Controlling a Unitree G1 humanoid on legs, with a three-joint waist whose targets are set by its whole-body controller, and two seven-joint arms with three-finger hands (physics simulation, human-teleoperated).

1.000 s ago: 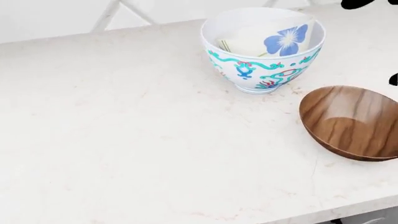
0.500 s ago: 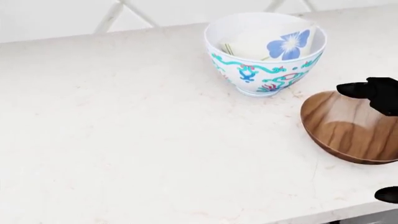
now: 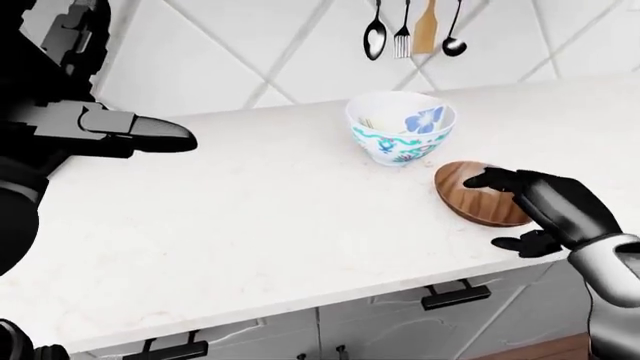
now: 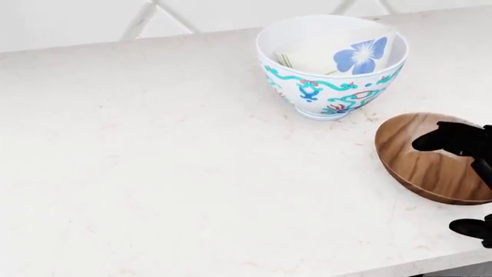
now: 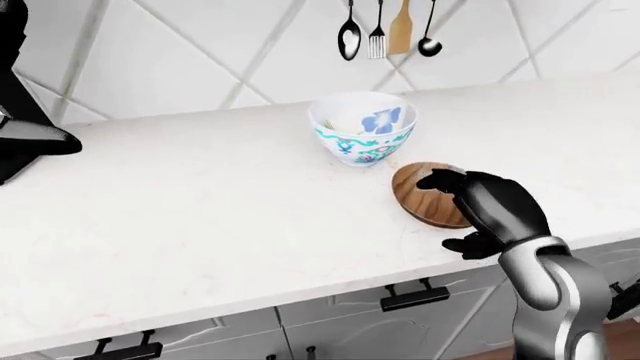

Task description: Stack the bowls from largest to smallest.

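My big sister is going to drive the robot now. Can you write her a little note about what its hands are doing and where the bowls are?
Right hand: open, over the wooden bowl, fingers spread above it, not closed round it.
Left hand: open, raised at the left of the left-eye view, holding nothing.
Painted bowl: upright on the counter, just above and left of the wooden bowl in the head view.
Done: flowered bowl stacked inside the painted bowl.
Left: grip the wooden bowl and probably set it inside the painted bowl.

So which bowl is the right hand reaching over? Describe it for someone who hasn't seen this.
On the white counter, below the hanging utensils, stands a tall painted bowl. Just right of it lies the wooden bowl, under the right hand: shallow, brown, with darker wood-grain stripes.
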